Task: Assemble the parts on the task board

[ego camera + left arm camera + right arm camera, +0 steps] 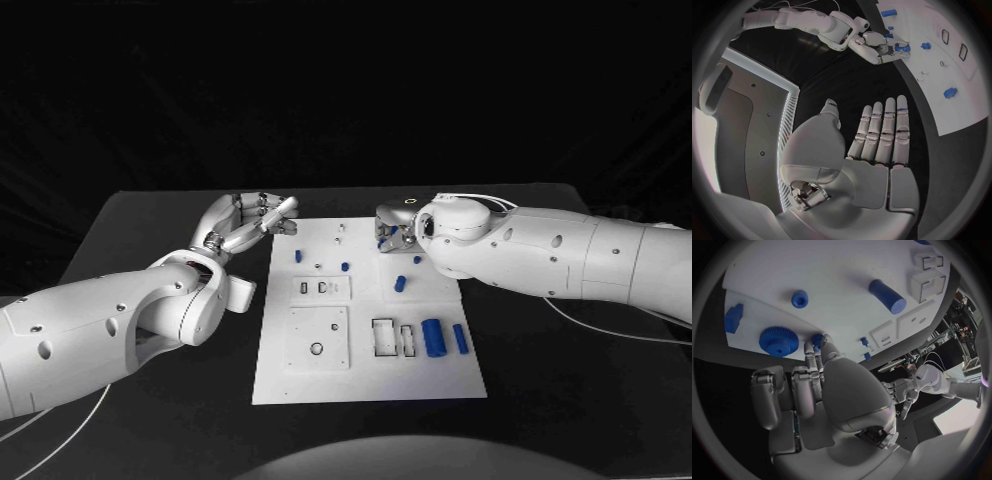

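The white task board (368,375) lies in the middle of the black table. Blue parts lie scattered on it: small pegs (320,265), a short cylinder (400,284) and longer cylinders (433,337) near the slots. My right hand (397,228) is over the board's far end. Its thumb and fingertips (811,347) pinch a small blue part (817,338) at the board surface, beside a blue gear (776,341) and a blue block (734,317). My left hand (257,222) hovers off the board's far left corner, holding nothing, with its fingers (882,132) partly curled.
Rectangular sockets (385,338) and raised white blocks (317,340) take up the board's near half. A blue cylinder (887,296) lies near square sockets (926,280). White cables (620,335) trail over the table at the right. Black tabletop surrounds the board.
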Motion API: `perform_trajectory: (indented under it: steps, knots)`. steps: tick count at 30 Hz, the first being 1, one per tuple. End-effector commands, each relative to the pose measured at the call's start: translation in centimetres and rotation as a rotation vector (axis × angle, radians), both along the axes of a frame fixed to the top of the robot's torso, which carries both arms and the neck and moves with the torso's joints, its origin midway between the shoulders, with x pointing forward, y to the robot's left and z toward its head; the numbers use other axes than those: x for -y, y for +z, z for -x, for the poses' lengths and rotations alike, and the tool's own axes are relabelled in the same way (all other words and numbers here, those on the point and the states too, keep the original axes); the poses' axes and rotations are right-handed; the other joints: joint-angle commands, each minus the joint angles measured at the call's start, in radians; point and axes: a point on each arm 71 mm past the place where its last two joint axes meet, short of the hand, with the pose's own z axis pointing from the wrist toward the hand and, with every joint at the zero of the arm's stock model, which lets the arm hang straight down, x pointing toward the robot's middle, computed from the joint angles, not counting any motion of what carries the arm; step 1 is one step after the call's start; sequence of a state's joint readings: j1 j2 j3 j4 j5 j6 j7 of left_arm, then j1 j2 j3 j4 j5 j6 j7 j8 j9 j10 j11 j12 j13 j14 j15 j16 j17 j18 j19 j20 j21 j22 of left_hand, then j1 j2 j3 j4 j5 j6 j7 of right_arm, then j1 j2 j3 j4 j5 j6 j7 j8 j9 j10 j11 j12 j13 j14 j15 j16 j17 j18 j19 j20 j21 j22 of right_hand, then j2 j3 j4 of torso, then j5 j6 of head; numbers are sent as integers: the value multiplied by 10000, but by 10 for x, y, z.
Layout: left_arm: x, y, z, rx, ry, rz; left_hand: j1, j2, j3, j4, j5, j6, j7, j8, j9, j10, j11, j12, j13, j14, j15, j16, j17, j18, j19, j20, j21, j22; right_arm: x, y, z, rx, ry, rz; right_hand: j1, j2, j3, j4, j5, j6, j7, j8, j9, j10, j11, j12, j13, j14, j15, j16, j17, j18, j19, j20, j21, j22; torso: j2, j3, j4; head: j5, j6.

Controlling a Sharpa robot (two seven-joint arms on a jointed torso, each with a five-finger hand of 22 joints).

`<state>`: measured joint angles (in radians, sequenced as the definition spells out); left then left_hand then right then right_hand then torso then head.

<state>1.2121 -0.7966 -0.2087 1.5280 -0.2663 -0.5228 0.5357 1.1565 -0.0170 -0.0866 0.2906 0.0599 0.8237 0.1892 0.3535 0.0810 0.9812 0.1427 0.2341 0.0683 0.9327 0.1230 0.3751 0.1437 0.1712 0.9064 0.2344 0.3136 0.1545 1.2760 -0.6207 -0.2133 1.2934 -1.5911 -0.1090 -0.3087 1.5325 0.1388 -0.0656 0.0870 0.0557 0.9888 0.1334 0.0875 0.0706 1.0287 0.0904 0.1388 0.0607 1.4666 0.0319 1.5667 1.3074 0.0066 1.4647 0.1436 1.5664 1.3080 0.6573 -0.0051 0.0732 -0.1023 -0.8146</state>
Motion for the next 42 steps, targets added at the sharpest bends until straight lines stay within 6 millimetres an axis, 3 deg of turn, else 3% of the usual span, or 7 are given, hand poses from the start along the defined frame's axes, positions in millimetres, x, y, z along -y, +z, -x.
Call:
perform_trajectory:
  steps: [1,18,28,42]
  knots:
    - [1,2,0,146,-65,26,-31,99,-66,20,6,91,-17,-59,13,49,11,-40,13,-92,-13,-59,19,107,-104,8,-43,-17,0,-2,1,-188,-124,337,73,-77,56,11,-54,93,1,-64,1,96,-18,-61,5,1042,-100,41,2634,-66,1061,-84,44,2628,-19,4,-1,-10,-4]
    - [1,2,0,141,-59,17,-25,115,-79,19,10,109,-17,-87,17,55,11,-44,14,-115,-8,-69,28,106,-121,14,-53,-25,1,-5,1,-257,-404,529,-13,-156,75,134,-63,206,20,-98,4,348,-9,-173,11,1042,-82,41,2634,-66,1061,-78,44,2628,-34,6,2,-34,-48]
    - [1,2,0,134,-63,11,-20,124,-85,19,12,119,-17,-102,19,57,11,-46,14,-126,-6,-73,33,106,-130,18,-58,-29,0,-4,2,-41,-360,540,262,52,386,163,-69,987,-88,190,129,1251,-153,-102,18,1042,-178,41,2634,-66,1061,-169,44,2628,-52,2,1,20,-112]
    - [2,2,0,141,-44,12,-10,137,-94,17,16,134,-18,-124,22,63,11,-48,15,-144,-2,-80,39,106,-143,23,-66,-36,-1,10,4,1256,-4,-1310,561,30,650,103,-55,1199,-104,190,136,1596,-161,-324,-6,1042,-184,41,2634,-66,1061,-195,44,2628,-66,-8,-3,96,-77]
